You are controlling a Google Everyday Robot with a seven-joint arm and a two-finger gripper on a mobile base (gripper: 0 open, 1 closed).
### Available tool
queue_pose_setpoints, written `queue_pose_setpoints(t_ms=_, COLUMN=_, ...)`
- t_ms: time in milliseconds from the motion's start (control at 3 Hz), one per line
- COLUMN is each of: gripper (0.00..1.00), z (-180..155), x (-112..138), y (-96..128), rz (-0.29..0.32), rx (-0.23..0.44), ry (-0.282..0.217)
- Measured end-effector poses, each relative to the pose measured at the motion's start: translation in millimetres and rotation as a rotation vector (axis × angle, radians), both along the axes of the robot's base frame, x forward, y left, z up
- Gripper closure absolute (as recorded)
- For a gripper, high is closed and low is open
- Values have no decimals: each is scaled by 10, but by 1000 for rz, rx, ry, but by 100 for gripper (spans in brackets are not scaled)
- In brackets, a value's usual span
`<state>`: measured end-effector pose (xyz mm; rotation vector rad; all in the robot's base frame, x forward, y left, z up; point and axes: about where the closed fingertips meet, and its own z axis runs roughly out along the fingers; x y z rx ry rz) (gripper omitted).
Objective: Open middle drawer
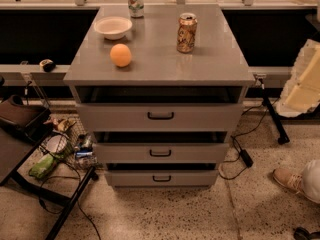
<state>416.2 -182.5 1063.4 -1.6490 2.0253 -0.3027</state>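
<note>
- Though floor clutter (62,146) sits at left, it does not block the cabinet (160,69).
- Centre: the middle drawer (195,153) sits between the taller top front and the shorter bottom one, its black handle (160,153) untouched; approach is the step at hand.
- Right: the gripper (304,81) hangs well apart from the cabinet, fully open; it should travel left and down to that handle.

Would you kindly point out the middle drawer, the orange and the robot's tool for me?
middle drawer (160,153), camera view, on its black handle.
orange (120,55), camera view, centre of its skin.
tool (304,81), camera view, pale body at the right edge.
</note>
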Motion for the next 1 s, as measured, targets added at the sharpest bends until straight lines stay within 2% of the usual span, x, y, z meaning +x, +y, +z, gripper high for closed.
queue_pose_setpoints(t_ms=333, gripper=0, z=-1, x=0, y=0, rz=0, rx=0, ry=0)
queue_pose_setpoints(t_ms=667, gripper=0, z=-287, x=-56, y=91, rz=11, rx=-33, ry=20)
queue_pose_setpoints(t_ms=1000, gripper=0, z=-598, x=-196, y=299, rz=21, rx=-85, ry=-37)
